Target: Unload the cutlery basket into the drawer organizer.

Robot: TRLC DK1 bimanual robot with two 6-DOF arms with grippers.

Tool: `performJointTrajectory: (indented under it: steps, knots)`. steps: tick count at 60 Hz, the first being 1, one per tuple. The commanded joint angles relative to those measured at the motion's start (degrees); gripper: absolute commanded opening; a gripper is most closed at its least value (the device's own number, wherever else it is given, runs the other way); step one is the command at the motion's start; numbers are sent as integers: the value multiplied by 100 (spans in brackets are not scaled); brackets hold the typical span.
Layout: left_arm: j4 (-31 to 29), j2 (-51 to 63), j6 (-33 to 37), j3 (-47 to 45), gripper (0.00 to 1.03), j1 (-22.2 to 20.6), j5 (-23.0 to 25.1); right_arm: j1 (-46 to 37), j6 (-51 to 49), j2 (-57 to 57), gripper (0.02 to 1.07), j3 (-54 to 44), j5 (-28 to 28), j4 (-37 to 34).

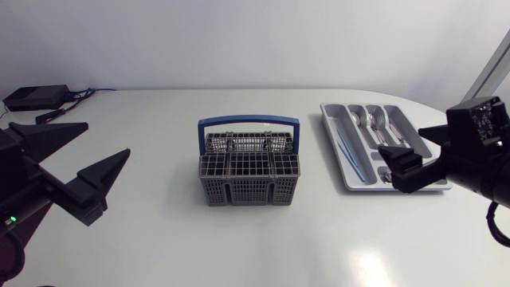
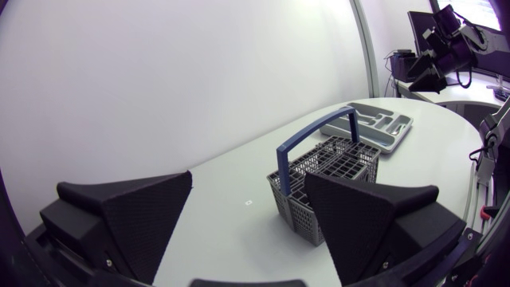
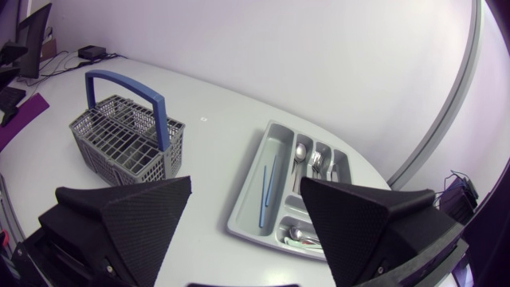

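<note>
Grey cutlery basket [image 1: 249,171] with a blue handle [image 1: 249,122] sits upright mid-table, well apart from both arms. Light grey drawer organizer [image 1: 332,147] lies to its right on the white table [image 1: 159,239]. It has spoons [image 1: 376,119] in the middle compartments and two thin blue utensils [image 1: 351,154] in the long compartment nearest the basket. Left gripper [image 1: 107,138] hangs at the table's left side, fingers spread wide, nothing held. Right gripper [image 1: 401,140] hovers over the organizer's side farthest from the basket, fingers wide apart too, empty. Black box [image 1: 33,97] with cables at the far left corner.
</note>
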Motion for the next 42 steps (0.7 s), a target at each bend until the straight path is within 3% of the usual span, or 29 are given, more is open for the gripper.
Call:
performJointTrajectory:
  steps: [1, 28, 42]
  knots:
    - [-6, -158, -193, -211, 98, 142, -45, -223, -112, -189, 102, -248, -90, 107]
    - [-6, -711, -387, -492, 98, 660, -27, -864, -498, -1042, 102, -1048, -248, 467]
    - [241, -1131, -757, -1031, 98, 796, -228, -968, -40, -1750, 102, -1685, -263, 861]
